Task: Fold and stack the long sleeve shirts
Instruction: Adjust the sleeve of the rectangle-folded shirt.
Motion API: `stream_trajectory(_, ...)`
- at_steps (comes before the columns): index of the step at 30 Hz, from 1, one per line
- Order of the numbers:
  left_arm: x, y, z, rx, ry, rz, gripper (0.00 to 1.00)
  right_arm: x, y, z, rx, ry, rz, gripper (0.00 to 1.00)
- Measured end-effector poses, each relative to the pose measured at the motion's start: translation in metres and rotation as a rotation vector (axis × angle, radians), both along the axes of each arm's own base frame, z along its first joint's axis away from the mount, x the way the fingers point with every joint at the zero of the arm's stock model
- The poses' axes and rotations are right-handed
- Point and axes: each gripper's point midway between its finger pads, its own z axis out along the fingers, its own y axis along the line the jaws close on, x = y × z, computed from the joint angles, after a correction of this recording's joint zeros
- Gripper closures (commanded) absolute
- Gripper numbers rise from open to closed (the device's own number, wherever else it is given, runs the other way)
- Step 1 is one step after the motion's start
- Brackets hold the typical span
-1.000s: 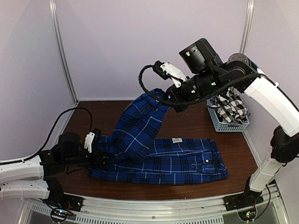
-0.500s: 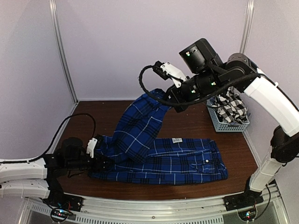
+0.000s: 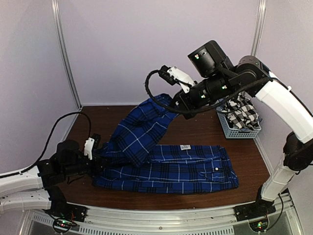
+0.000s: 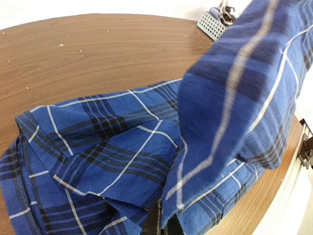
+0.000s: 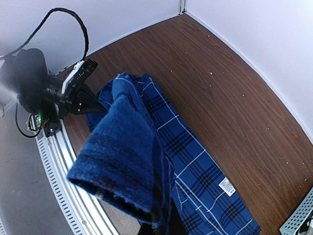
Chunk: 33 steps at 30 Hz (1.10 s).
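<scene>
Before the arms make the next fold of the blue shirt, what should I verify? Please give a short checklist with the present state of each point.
1. Right gripper shut on the raised part of the blue shirt: ok.
2. Left gripper shut on the shirt's left end, low near the table: ok.
3. Shirt body lying flat: not ok, the left end is bunched.
4. Checked shirt out of the way in the basket: ok.
5. Raised cloth held as a single layer: cannot tell.
</scene>
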Motion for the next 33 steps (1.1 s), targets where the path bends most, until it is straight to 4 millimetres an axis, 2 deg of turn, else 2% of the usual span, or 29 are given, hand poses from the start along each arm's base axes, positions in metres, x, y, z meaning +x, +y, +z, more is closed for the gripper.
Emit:
stream_trajectory(2,-0.001,0.000,0.004,-0.004,-0.005,-0.001,1.00,-0.004,0.002,0.000,0.007,0.012,0.022,1.00)
stream_trajectory(11,-0.013,-0.007,-0.004,0.012,0.028,-0.088,1.00,-0.015,0.005,0.003,0.026,0.034,0.085,1.00)
stream_trajectory(13,-0.014,-0.008,-0.006,0.016,0.033,-0.095,0.97,-0.020,0.003,0.007,0.035,0.035,0.099,1.00)
stream_trajectory(16,-0.016,-0.007,-0.012,0.021,0.039,-0.099,0.87,-0.026,-0.004,0.013,0.044,0.022,0.118,1.00)
stream_trajectory(21,-0.022,0.002,-0.026,0.017,0.036,-0.084,0.58,-0.042,-0.015,0.014,0.054,0.031,0.166,1.00)
stream_trajectory(26,-0.024,0.008,-0.022,-0.012,-0.008,-0.067,0.34,-0.060,-0.022,0.008,0.065,0.073,0.228,1.00)
stream_trajectory(33,-0.024,0.007,-0.016,-0.034,-0.031,-0.074,0.23,-0.078,-0.019,-0.010,0.069,0.154,0.296,1.00)
